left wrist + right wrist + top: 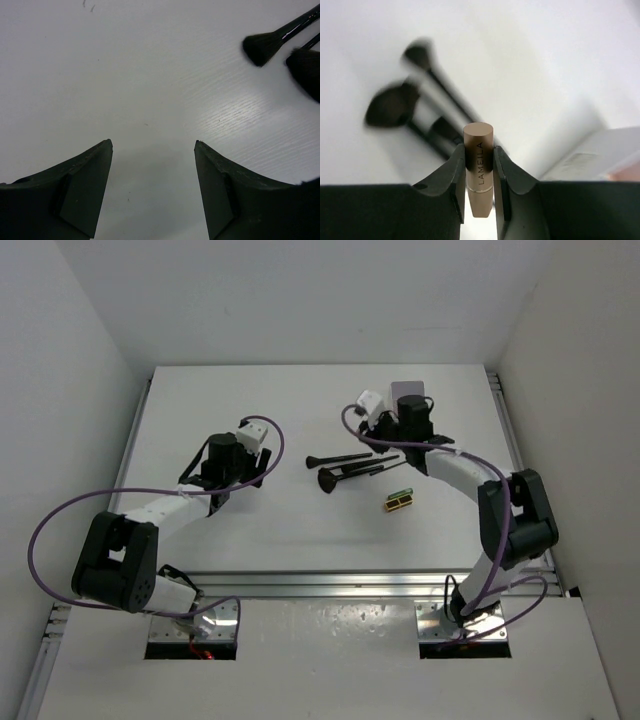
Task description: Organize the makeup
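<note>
Two grippers over table [200, 400]: left gripper [152, 145] spread wide, empty. Right gripper [479, 150] pinches gold-brown tube [478, 137] upright, near box [600, 155], brushes [350, 465] below. Best: hold tube vertical, centre over a compartment, lower before releasing.

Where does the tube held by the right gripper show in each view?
Top external: not discernible, hidden under the right arm's wrist.
Left wrist: not in it.
Right wrist: bottom centre, the tube clamped in the right gripper.
Shared landmark: the black brushes.
</note>
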Robot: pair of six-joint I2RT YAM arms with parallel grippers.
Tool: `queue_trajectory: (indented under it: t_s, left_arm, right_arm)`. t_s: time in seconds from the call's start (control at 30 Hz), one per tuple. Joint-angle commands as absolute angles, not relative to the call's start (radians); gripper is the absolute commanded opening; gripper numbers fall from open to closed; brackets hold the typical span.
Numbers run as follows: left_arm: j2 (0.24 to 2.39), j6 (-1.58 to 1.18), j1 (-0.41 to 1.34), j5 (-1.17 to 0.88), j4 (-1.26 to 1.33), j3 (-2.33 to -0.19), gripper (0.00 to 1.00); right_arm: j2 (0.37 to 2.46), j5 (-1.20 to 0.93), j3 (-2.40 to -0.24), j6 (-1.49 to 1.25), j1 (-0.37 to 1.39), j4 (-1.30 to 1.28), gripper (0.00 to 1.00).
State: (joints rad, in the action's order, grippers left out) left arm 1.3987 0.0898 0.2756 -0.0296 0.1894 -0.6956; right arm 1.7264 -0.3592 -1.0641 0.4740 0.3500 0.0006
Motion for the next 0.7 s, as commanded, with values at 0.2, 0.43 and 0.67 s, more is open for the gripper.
queue_trajectory:
  t_s: [0.2,0.43,0.67]
  left_arm:
    - [1.376,0.094,0.282,-0.032,0.227,-0.684,0.72]
    - [1.376,0.094,0.282,-0.014,0.236,-0.675,0.72]
    - [1.376,0.094,0.282,-0.014,0.236,-0.684,0.72]
  right_arm:
    - [1.755,-0.079,-0.988,-0.092,0.206,0.730,0.00]
    - [1.825,0.018,-1.012,-0.083,0.169,0.689,0.00]
    - [1.855,0.028,-0.931,-0.052,0.135,0.761,0.00]
